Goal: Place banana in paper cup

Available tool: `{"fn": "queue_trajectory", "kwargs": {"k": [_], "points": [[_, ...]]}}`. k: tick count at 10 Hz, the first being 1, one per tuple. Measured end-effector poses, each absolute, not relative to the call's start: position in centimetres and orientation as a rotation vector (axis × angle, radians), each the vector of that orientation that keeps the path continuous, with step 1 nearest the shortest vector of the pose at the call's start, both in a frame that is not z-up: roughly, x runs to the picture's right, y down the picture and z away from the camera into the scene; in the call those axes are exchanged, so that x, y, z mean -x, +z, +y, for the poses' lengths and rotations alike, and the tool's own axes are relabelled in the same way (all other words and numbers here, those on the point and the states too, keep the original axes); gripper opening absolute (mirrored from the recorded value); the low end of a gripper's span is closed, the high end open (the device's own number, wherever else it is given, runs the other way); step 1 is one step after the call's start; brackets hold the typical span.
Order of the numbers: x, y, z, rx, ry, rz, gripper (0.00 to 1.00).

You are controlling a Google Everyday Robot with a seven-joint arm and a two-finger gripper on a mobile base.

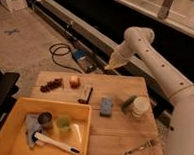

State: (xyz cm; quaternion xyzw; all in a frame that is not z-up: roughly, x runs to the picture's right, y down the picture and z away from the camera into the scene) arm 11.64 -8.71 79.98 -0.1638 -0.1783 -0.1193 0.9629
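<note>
— The desk (114,134)?
— It lies below the gripper (112,66), which hangs over its far edge, jaws pressed together, nothing visible between them.
— The yellow bin (10,118)?
— Below-left of the jaws, well apart.
— The paper cup (140,106)?
— Below-right of the jaws, upright, beside a green vegetable (128,103).
— The banana (85,94)?
— None in sight.

Your arm is arching high.
The gripper (113,64) is hanging below the elbow (fingers pinched together), pointing down.
</note>
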Motion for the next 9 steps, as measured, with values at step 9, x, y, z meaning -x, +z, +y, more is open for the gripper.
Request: {"fn": "queue_trajectory", "kwargs": {"k": [9], "points": [[-18.5,72.5,-0.8,0.423,-0.006,-0.183,0.00]]}}
